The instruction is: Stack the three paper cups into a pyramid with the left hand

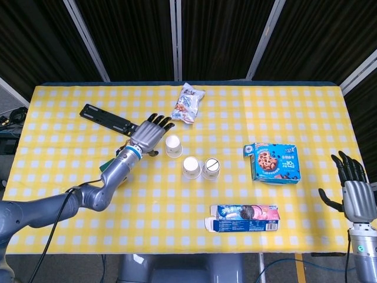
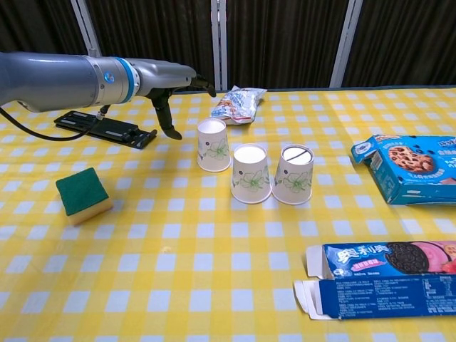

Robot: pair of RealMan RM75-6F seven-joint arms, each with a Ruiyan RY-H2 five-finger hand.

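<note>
Left hand (image 1: 148, 132): hovering above the counter (image 1: 70, 177) with fingers spread and thumb hanging down, grasping nothing; in the chest view (image 2: 165, 77) it is showing palm down, clear of the cloth.

Rear paper cup (image 1: 173, 146): standing upside down just to the right of the left hand's fingertips, apart from them; also showing in the chest view (image 2: 213, 145).

Middle paper cup (image 1: 191, 167) and right paper cup (image 1: 211, 168): sitting upside down side by side, touching or nearly so, further right of the left hand and nearer the robot than the rear cup. In the chest view (image 2: 251, 174) (image 2: 294, 174) the three are forming no pyramid; all are resting on the counter.

Green sponge (image 2: 84, 194): lying nearer the robot than the left hand, under the forearm in the head view.

Black bracket (image 1: 109, 119): lying just behind and to the left of the left hand.

Snack bag (image 1: 188, 103): lying beyond the left hand, toward the far edge.

Blue cookie box (image 1: 273, 163): resting well to the right of the cups.

Oreo carton (image 1: 244, 216): lying near the front edge, one flap open.

Right hand (image 1: 353, 187): held level off the counter's right edge, fingers extended and apart, holding nothing.
</note>
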